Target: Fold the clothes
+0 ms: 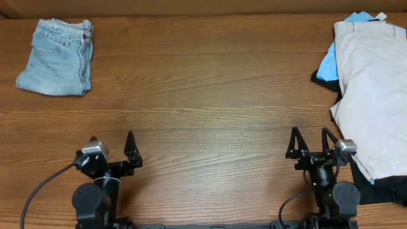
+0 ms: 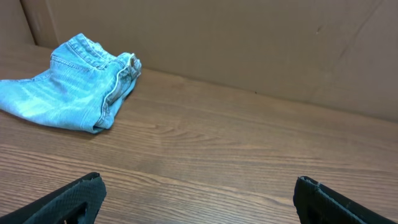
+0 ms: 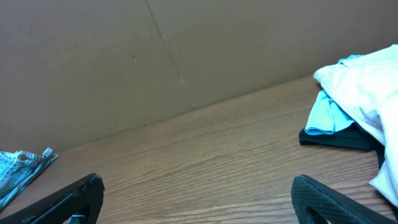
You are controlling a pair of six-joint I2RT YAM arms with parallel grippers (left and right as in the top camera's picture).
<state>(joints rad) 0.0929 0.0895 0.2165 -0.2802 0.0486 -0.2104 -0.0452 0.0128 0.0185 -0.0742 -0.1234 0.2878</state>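
Note:
The light-blue denim shorts [image 1: 58,56] lie folded at the far left of the table; they also show in the left wrist view [image 2: 71,93] and at the left edge of the right wrist view [image 3: 18,169]. A pile of garments lies at the right: a beige one [image 1: 372,95] on top, a bright blue one [image 1: 327,63] and a black one [image 1: 388,189] under it. The pile also shows in the right wrist view [image 3: 360,93]. My left gripper [image 1: 113,145] is open and empty near the front edge. My right gripper [image 1: 312,140] is open and empty, just left of the beige garment.
A brown cardboard wall [image 2: 249,43] stands along the table's far edge. Bare wooden tabletop [image 1: 210,108] lies between the shorts and the pile.

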